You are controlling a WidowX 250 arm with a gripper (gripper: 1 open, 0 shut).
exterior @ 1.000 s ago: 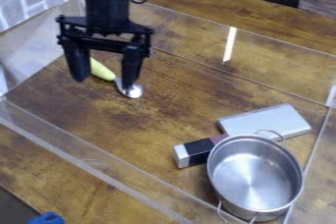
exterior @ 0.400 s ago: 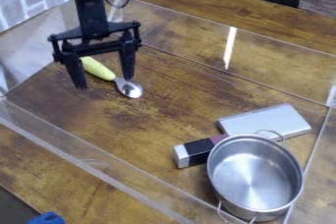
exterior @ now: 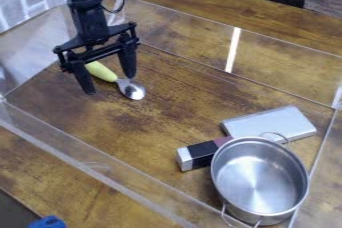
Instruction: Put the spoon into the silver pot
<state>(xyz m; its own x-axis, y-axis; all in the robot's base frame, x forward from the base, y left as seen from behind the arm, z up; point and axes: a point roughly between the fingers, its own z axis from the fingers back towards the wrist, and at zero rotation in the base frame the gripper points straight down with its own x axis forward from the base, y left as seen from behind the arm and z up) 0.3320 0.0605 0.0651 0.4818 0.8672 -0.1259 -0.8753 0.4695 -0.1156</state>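
Note:
The spoon [exterior: 112, 78] lies on the wooden table at the left, its yellow-green handle toward the upper left and its small shiny bowl [exterior: 134, 91] toward the lower right. My gripper [exterior: 107, 76] points straight down over the spoon's handle, open, one finger [exterior: 82, 76] to the left of the handle and the other [exterior: 132, 62] to the right; nothing is held. The silver pot [exterior: 258, 178] stands upright and empty at the lower right, far from the gripper.
A flat grey slab [exterior: 270, 124] lies just above the pot, and a small black-and-white block [exterior: 197, 154] lies at the pot's left. Clear plastic walls [exterior: 235, 44] ring the wooden work area.
The gripper has moved left and down and rolled about its own axis, so its fingers now straddle the spoon's handle. The spoon and pot have not moved.

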